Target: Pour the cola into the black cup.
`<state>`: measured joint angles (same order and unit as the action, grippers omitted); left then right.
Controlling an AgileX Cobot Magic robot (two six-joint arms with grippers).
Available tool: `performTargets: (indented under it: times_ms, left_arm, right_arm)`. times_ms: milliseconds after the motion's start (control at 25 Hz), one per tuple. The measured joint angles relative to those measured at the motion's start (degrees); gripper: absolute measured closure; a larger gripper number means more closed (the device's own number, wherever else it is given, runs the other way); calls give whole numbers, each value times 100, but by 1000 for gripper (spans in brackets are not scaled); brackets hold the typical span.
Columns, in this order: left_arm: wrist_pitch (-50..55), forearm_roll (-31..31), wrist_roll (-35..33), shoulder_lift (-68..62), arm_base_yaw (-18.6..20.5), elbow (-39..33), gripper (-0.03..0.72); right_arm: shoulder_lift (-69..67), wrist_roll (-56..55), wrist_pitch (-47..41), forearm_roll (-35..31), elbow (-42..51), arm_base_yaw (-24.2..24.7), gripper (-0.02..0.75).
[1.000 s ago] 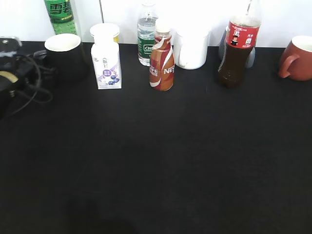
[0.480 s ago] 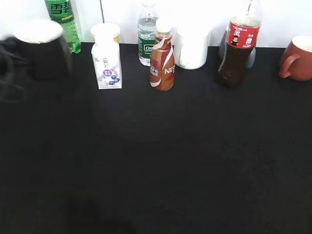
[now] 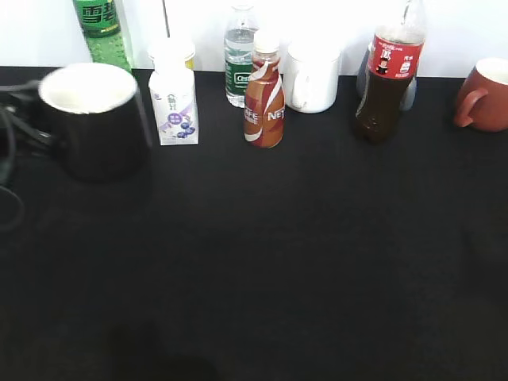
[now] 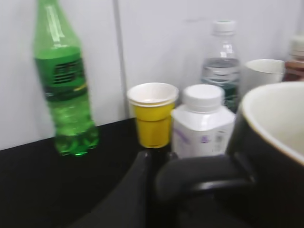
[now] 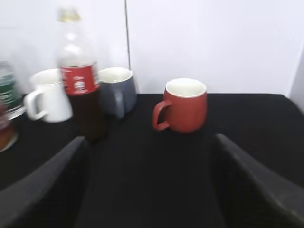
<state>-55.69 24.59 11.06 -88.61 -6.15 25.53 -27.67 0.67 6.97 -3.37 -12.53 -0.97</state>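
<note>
Black cup (image 3: 97, 119) clamped by its handle in left jaws, right jaws wide apart facing cola (image 5: 84, 95)

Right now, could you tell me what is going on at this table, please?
The left gripper has the black cup by its handle at the left of the table; the exterior view cannot show whether it is lifted. The cola stands untouched in the back row, uncapped, beside a reddish-brown mug. The right gripper is open and empty, facing the cola and that mug. Nothing has been poured: the cup's white inside looks empty.
</note>
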Motion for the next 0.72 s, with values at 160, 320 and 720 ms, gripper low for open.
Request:
performTargets:
  times_ms: [160, 320, 720]
  left_arm:
    - [36, 17, 0, 0, -240, 0, 638]
    - [41, 18, 5, 0, -259, 0, 638]
    - [-97, 18, 5, -347, -259, 0, 638]
  right_arm:
    - [-3319, 0, 3032, 337, -126, -28, 146]
    - [-5663, 294, 4478, -185, -990, -1192, 146]
    - [-8737, 35, 5154, -875, -3257, -1751, 66]
